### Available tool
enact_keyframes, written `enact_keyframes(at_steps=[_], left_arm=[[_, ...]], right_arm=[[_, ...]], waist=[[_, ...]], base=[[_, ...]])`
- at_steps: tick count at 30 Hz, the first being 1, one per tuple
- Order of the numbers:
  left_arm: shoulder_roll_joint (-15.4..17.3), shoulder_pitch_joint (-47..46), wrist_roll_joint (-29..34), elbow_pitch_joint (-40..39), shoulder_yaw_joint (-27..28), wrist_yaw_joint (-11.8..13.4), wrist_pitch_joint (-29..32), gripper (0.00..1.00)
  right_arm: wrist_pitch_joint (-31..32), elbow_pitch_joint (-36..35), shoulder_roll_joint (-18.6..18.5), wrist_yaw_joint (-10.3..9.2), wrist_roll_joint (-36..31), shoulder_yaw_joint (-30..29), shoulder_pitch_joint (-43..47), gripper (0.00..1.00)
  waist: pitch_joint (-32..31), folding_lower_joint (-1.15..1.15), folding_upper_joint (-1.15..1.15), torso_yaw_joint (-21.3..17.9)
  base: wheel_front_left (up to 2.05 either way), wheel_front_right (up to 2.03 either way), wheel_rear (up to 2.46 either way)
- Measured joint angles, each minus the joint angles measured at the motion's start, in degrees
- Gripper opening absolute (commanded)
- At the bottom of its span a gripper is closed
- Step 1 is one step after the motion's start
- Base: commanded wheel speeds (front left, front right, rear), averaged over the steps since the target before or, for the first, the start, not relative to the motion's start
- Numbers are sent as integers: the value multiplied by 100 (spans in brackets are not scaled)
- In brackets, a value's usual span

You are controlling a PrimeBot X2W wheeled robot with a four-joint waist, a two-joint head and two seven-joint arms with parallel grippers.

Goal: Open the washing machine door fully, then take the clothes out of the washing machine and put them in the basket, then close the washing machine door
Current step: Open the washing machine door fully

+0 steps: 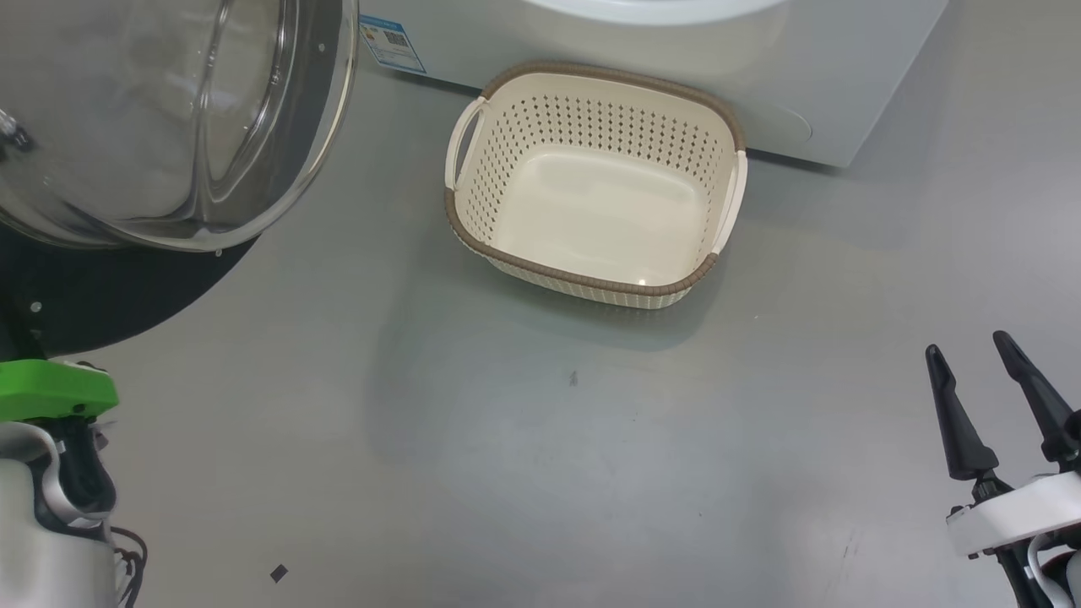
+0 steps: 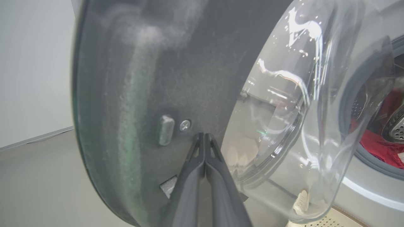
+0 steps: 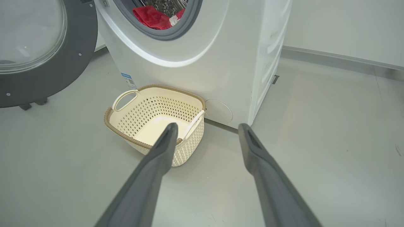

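- The left gripper (image 2: 204, 135) has its two fingers pressed flat together, holding nothing. The tips sit at the dark inner rim of the door (image 2: 142, 78), just beside a screw (image 2: 185, 125). Whether they actually touch the rim I cannot tell.
- The right gripper (image 3: 207, 126) hangs over the floor (image 1: 507, 464) with its fingers spread wide and empty, pointing toward the basket (image 3: 109, 121).
- The door stands swung out to the robot's left, well clear of the opening. Pushing it fully open looks like the step in hand.
- The clothes (image 3: 150, 17) lie inside the washing machine (image 3: 221, 63), red with a bit of white, bunched at the front lip of the drum. The basket stands empty on the floor, touching or nearly touching the machine's front, below the opening.
- Risks, as I judge them:
  - Closed fingertips on a smooth rim may skid off, and the door could drift back into the arm.
  - A garment dragged over the grey seal may snag.
  - A garment let go too soon could drop beside the small basket.
- A blue sticker (image 1: 391, 42) sits low on the machine's front. It has a square code, and its print is too small to read. No brand name shows.
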Motion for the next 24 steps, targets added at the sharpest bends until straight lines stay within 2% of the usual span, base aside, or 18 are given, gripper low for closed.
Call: enact_keyframes(at_steps=[12, 24], left_arm=[[227, -296, -104, 257, 301, -4, -8, 0], [315, -618, -194, 478, 426, -71, -23, 0]], right_arm=[[98, -188, -293, 0, 1, -208, -48, 100], [155, -382, -377, 0, 19, -253, -45, 100]], waist=[[401, 0, 0, 42], [658, 0, 0, 84]], base=[[0, 0, 0], [0, 0, 0]])
